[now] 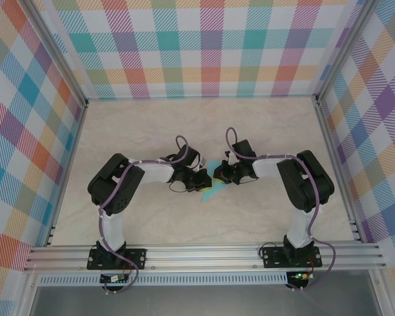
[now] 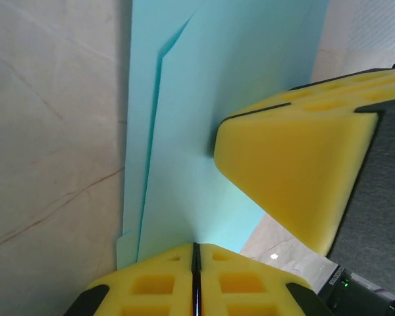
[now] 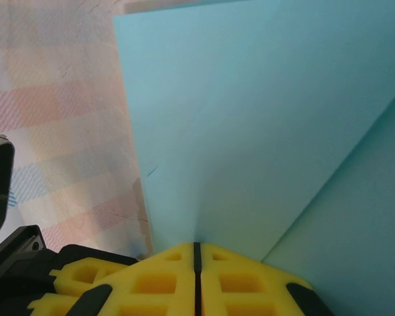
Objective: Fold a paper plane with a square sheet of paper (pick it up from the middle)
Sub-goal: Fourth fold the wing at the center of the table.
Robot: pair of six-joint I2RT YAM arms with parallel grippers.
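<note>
Over the marbled counter [image 1: 263, 125], the square sheet of paper [image 2: 204, 99] stretches between the two sets of jaws, already showing overlapped layers and a slanting crease (so I judge a fold is in hand, not the pickup). The left gripper [image 2: 195, 255] and right gripper [image 3: 196, 253] each have jaws shut, with the tips resting on top of it, facing one another; the next move likely calls for one side to press the crease flat without dragging the thin paper askew.
</note>
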